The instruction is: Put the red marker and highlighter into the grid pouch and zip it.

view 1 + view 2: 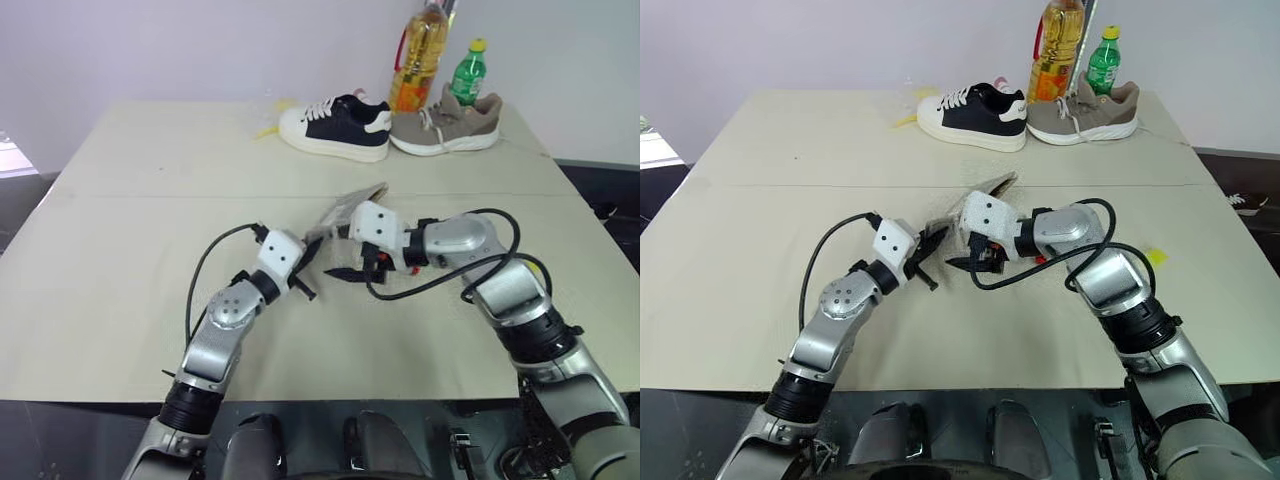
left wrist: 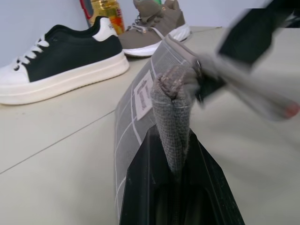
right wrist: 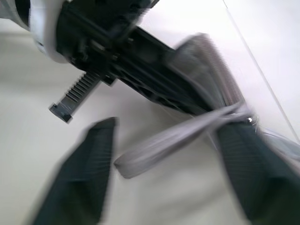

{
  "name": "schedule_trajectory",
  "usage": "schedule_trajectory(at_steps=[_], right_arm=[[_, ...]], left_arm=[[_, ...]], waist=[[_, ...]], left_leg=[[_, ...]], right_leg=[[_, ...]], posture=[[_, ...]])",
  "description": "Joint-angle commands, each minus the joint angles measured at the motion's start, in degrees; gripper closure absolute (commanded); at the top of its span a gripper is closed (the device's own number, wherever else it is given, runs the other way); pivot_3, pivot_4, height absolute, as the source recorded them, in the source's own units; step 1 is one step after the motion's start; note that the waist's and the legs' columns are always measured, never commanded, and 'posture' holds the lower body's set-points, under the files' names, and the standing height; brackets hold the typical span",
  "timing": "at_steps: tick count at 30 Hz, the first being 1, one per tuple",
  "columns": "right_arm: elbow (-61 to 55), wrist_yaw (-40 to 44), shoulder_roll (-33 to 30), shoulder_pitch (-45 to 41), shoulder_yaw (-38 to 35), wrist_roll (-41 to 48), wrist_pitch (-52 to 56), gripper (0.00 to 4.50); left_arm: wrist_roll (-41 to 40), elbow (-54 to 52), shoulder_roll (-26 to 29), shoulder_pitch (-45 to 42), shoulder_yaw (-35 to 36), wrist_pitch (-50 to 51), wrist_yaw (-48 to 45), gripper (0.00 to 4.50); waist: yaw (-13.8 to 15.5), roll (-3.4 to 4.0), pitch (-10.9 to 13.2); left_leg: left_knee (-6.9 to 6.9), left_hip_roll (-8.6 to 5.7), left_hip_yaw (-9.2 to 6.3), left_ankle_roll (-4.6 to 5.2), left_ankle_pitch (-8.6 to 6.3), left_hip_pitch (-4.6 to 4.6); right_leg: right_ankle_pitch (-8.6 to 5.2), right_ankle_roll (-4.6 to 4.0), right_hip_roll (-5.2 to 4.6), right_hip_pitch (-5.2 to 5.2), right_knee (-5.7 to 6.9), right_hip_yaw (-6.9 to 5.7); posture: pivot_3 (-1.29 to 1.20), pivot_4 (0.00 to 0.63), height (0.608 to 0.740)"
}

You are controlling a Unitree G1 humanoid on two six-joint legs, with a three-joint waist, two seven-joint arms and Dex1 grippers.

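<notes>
Filling or zipping stage, I can't tell which; the left tool (image 1: 308, 268) is clamped tight on one end of the flat grey fabric grid pouch (image 2: 140, 101) with thin white lines and a small white centre label, holding it up off the beige table (image 1: 130, 230) near the middle; the left wrist view shows the fabric end pinched right between the black fingers (image 2: 140, 187).

The right tool (image 3: 164, 164) sits just right of it, jaws standing wide apart with nothing gripped; a grey strap-like pull tab (image 3: 173, 138) hangs in the gap between them, but I can't tell what it needs to catch next.

I can see the highlighter still lying loose on the table, but not the red marker anywhere I can be sure of; there's a little red bit by the right wrist (image 1: 385, 257), but I can't tell what it is; so whether the marker is inside is a guess.

Tips for zipping it well, just my take: keep the left grip firm and the pouch taut, since slack fabric makes a zipper snag; close the right jaws squarely on the tab, not on the pouch cloth; then pull straight along the zipper line, away from the left hold; don't twist.

The shoes (image 1: 335, 125) and bottles (image 1: 420, 50) at the far edge are well apart; no worry there.
</notes>
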Motion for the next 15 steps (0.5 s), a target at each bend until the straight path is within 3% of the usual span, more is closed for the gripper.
schedule_trajectory(at_steps=[1, 5, 6, 15], right_arm=[[1.64, -2.66, -3.98, -2.0, -8.31, 1.79, 6.37, 0.58], [8.45, -9.46, -4.85, -4.1, -15.35, 3.21, 19.57, 0.58], [8.71, -10.34, -5.04, -3.93, -16.36, 3.7, 21.9, 0.04], [13.36, -27.68, 0.01, -4.15, -21.63, 1.21, 42.49, 0.02]], left_arm=[[0.14, -3.21, 1.47, 0.76, 2.4, -0.99, 0.7, 4.5], [0.36, -3.67, 2.72, 1.68, 2.9, -1.47, 0.53, 4.5], [0.24, -3.79, 2.79, 1.87, 2.96, -1.53, 0.53, 4.5], [-0.44, -2.79, 2.62, 1.32, 2.48, -2.44, -0.77, 4.5]], waist=[[0.34, 0.0, 0.0], [0.47, 0.0, 0.0], [0.48, 0.0, 0.0], [0.29, 0.0, 0.0]], left_leg=[[0.0, 0.0, 0.0, 0.0, 0.0, 0.0], [0.0, 0.01, 0.0, 0.0, 0.0, 0.0], [-0.02, 0.03, 0.0, 0.0, 0.0, 0.0], [-0.05, 0.02, 0.02, 0.0, 0.0, -0.02]], right_leg=[[0.0, 0.0, -0.01, 0.0, 0.0, 0.0], [-0.01, -0.03, -0.1, 0.0, -0.01, 0.0], [-0.02, -0.04, -0.14, 0.0, -0.01, 0.0], [-0.01, -0.02, -0.17, -0.04, 0.01, -0.01]], posture=[[0.0, 0.15, 0.713], [0.0, 0.15, 0.713], [0.0, 0.15, 0.713], [0.0, 0.15, 0.713]])
